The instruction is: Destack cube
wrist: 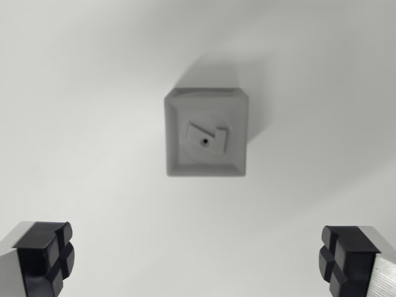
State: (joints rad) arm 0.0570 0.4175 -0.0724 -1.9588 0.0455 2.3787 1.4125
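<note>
— How was the light?
— Bright and even, nearly white across the desk point(93, 93). The grey cube point(206, 133) threw a soft shadow up and toward the wrist view's right.
— Sharp?
— No. The cube looked soft and slightly blurred; the black gripper point(198, 260) pads were crisper. Corners dimmed faintly.

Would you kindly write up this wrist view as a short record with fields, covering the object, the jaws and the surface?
object: grey cube stack, seen from straight above, only the top face clear
top face: raised notched shape with a small dark hole
stack count: cannot tell from this angle
gripper: jaws wide apart, holding nothing
fingertips: black pads at the lower corners of the view
gripper versus stack: apart, no contact
surface: plain white table
shadow: falls to the upper right of the stack
</note>
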